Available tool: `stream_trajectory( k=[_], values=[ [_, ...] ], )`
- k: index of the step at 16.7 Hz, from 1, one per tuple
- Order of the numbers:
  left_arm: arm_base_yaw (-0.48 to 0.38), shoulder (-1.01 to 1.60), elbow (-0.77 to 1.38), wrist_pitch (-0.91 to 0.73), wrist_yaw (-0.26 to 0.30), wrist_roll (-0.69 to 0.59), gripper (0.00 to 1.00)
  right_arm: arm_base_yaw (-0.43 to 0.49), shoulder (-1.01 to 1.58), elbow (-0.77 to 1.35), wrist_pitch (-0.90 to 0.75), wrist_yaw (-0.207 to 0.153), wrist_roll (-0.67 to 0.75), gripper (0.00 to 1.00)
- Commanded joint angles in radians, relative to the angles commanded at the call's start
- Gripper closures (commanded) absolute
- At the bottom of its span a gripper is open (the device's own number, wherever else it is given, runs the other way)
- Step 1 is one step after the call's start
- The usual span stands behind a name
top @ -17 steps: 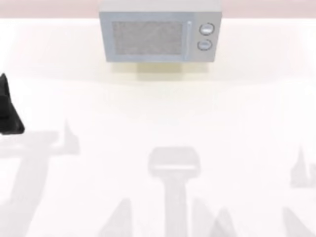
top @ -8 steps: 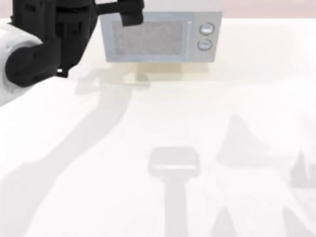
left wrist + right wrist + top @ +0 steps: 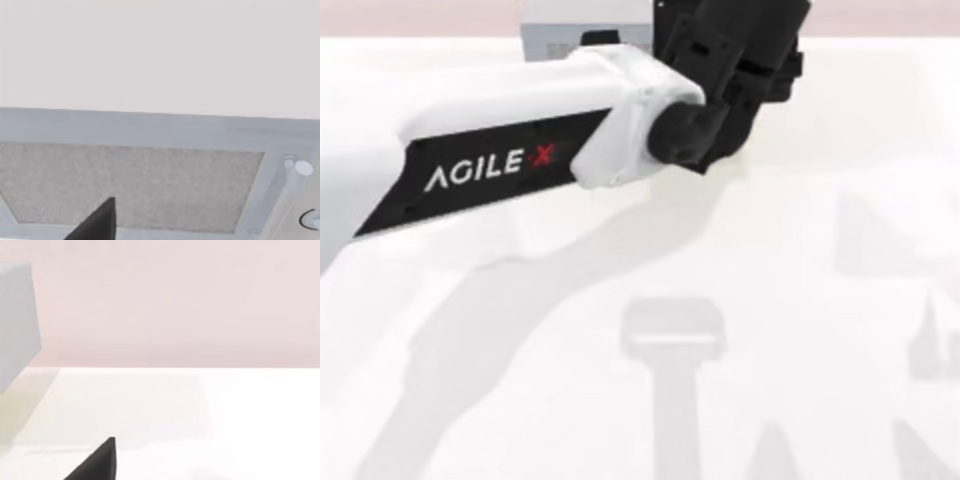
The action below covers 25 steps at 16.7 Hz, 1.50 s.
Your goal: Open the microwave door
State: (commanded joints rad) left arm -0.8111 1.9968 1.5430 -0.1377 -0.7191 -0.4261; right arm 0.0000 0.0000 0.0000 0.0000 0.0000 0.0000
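The microwave [image 3: 552,28] stands at the table's far edge, and only its upper left corner shows in the top view. My left arm [image 3: 510,150] reaches across from the left, its black wrist [image 3: 735,70] covering the microwave door and the knobs. In the left wrist view the microwave door [image 3: 130,182] fills the frame close up, shut flush, with its speckled window, a vertical bar handle [image 3: 295,175] and the edge of a knob [image 3: 312,219]. A dark part of my left gripper [image 3: 97,226] shows before the window. My right gripper [image 3: 97,466] is outside the top view.
The white table [image 3: 800,300] spreads in front of the microwave, crossed by soft grey shadows. The right wrist view shows the microwave's grey side [image 3: 15,320], bare table and a pink back wall [image 3: 175,305].
My left arm has swung from the table's left edge up and right across the microwave. It now hides the door and knobs that showed before in the top view.
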Motion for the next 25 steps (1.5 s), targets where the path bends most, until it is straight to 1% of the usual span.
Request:
stream_trajectory(
  k=[3,8,10,16,20,25],
  values=[
    [-0.024,0.051,0.042,-0.009,-0.022,-0.010,0.00,0.000,0.000,0.000,0.000,0.000,0.000,0.00],
    [-0.018,0.052,0.041,-0.007,-0.018,-0.008,0.00,0.000,0.000,0.000,0.000,0.000,0.000,0.00],
    [-0.003,0.090,0.079,0.004,-0.004,0.006,0.00,0.000,0.000,0.000,0.000,0.000,0.000,0.00],
    [0.080,0.271,0.249,0.053,0.068,0.065,0.00,0.000,0.000,0.000,0.000,0.000,0.000,0.00],
    [0.084,0.279,0.256,0.055,0.072,0.068,0.00,0.000,0.000,0.000,0.000,0.000,0.000,0.00],
    [0.084,0.279,0.256,0.055,0.072,0.068,0.38,0.000,0.000,0.000,0.000,0.000,0.000,0.00]
  ],
)
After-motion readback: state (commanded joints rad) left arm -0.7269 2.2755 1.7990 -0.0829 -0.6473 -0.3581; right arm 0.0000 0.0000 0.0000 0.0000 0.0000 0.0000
